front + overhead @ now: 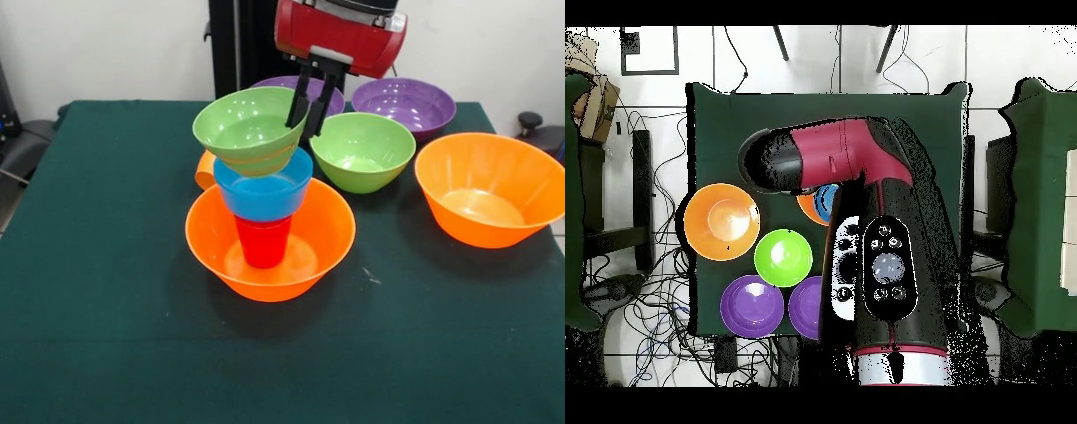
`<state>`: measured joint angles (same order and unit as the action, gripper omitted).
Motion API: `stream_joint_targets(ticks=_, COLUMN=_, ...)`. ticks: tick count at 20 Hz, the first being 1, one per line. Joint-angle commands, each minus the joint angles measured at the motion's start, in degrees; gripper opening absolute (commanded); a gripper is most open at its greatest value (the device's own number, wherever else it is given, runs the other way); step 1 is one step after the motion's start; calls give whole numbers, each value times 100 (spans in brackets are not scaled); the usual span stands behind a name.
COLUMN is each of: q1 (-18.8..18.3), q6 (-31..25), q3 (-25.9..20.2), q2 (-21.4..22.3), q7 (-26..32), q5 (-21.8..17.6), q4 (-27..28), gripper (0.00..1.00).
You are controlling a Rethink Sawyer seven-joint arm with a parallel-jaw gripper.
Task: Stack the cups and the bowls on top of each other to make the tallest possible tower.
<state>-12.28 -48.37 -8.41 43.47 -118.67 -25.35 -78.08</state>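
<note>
- Orange plastic forms the base of the tower: a large orange bowl on the green table cloth, holding an upright red cup with a small blue bowl seated on it.
- Tilted above the blue bowl is a green bowl, its lower edge touching the blue rim.
- Clamped on the green bowl's right rim, the gripper has one finger inside and one outside the wall.
- Step in hand, as I judge it: setting the green bowl on the stack.
- Next move calls for levelling the bowl and centring it before letting go; released at this tilt it could slide off or tip the narrow cup.
- Spare pieces: a second green bowl, two purple bowls, another large orange bowl, and an orange cup lying behind the tower.
- From overhead the arm hides the stack.
</note>
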Motion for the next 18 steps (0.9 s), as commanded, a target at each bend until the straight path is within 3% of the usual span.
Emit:
stream_joint_targets(ticks=1, q1=132, q6=-566, q3=-93, q2=-30, q7=83, q5=8, q4=85, gripper=0)
stream_joint_targets(ticks=18, q1=237, q6=-465, q3=42, q2=-36, q7=-7, q5=64, q4=74, gripper=0)
